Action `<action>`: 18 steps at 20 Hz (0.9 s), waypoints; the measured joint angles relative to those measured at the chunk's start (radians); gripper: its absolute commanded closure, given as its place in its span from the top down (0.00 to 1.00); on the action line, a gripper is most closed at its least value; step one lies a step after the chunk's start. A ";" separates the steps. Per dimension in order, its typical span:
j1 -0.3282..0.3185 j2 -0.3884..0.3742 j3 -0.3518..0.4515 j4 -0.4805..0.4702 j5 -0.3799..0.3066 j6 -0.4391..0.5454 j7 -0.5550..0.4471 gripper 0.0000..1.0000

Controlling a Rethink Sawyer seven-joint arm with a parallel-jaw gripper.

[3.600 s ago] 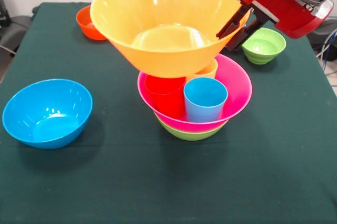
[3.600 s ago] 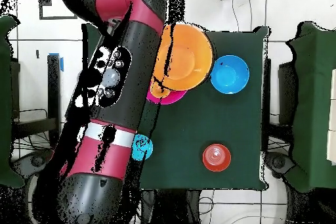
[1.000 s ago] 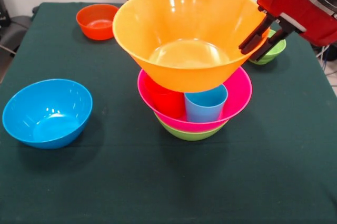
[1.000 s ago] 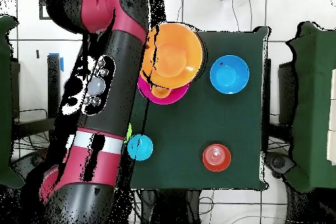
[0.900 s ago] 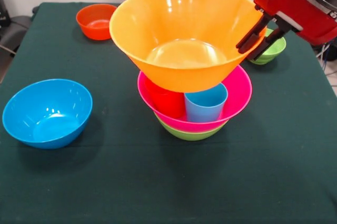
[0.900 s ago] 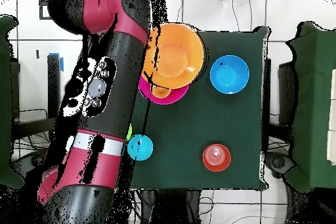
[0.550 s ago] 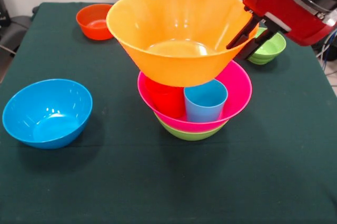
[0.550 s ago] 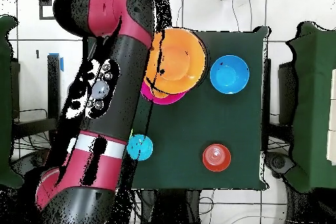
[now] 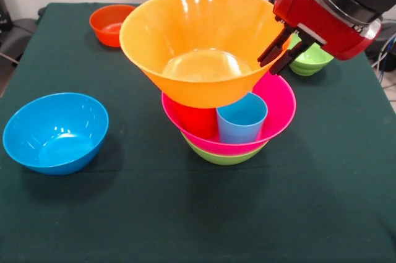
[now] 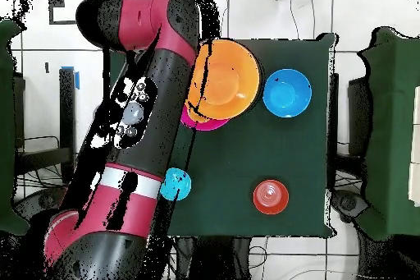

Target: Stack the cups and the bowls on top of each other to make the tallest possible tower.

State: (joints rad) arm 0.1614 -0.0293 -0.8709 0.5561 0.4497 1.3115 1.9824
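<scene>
big bowl [image 9: 198,46] sits over the cups [image 9: 241,117] in the stack | gripper [image 9: 279,46] on its right rim | lone bowl [image 9: 54,132] off left

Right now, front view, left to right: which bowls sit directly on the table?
Blue bowl → small orange bowl → green bowl under the pink one → small green bowl.
</scene>
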 measured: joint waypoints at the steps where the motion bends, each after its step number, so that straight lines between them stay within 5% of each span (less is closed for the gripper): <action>1: 0.001 -0.001 0.006 0.004 0.000 -0.003 0.000 0.00; 18: 0.034 -0.045 0.063 0.060 0.000 -0.025 0.000 0.00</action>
State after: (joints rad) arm 0.1950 -0.0746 -0.8080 0.6163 0.4493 1.2867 1.9824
